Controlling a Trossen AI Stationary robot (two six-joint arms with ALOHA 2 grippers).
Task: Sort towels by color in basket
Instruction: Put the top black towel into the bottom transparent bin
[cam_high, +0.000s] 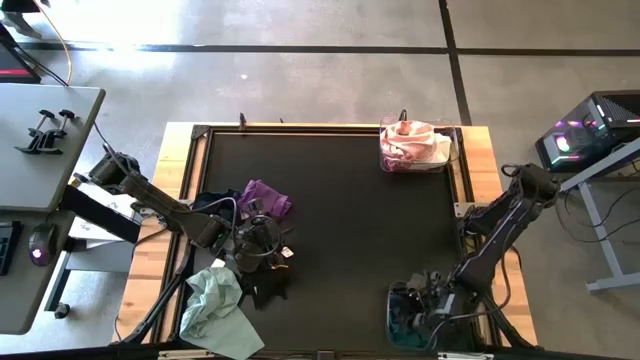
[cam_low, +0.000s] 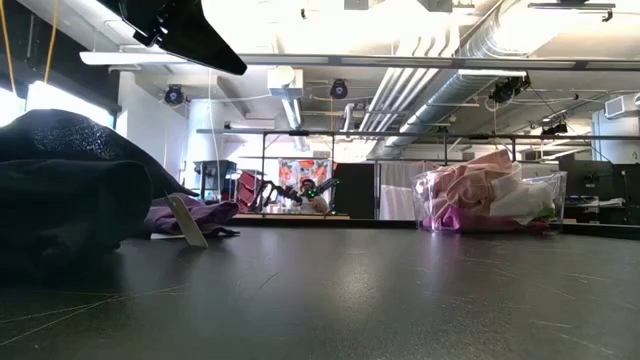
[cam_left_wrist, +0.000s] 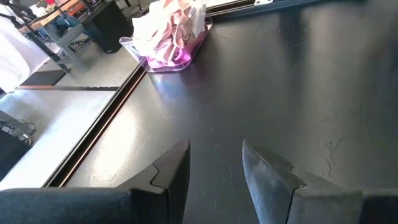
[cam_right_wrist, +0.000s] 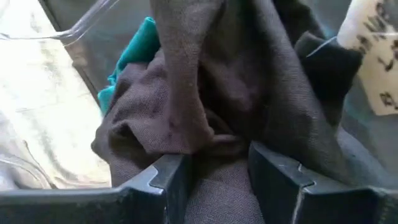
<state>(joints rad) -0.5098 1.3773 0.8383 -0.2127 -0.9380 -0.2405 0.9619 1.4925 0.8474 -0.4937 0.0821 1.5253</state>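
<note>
At the near right corner of the surface (cam_high: 340, 220), your right tool (cam_right_wrist: 214, 180) is down inside a clear basket (cam_high: 408, 318), its fingers (cam_right_wrist: 273, 171) parted around a fold of dark cloth (cam_right_wrist: 236, 93) that bulges between them; whether they actually pinch it, you cannot tell. A teal towel (cam_right_wrist: 134, 53) lies under that dark cloth in the same basket.

Across at the far right corner, a second clear basket (cam_high: 418, 147) is heaped with pink and white towels (cam_left_wrist: 171, 28), so the light colours look sorted.

On the left side, work remains. Your left tool (cam_left_wrist: 214, 171) hovers over bare surface with its fingers apart and nothing between them. Beside that arm, a purple towel (cam_high: 265, 198) lies loose, dark towels (cam_high: 262, 285) sit in a heap just by it, and a pale mint towel (cam_high: 215, 303) sprawls at the near left edge, none of them in a basket.

Judged from this, you are somewhere past halfway: two baskets are filling, and a handful of loose towels are still to be moved. No basket is visible on the left for them.
</note>
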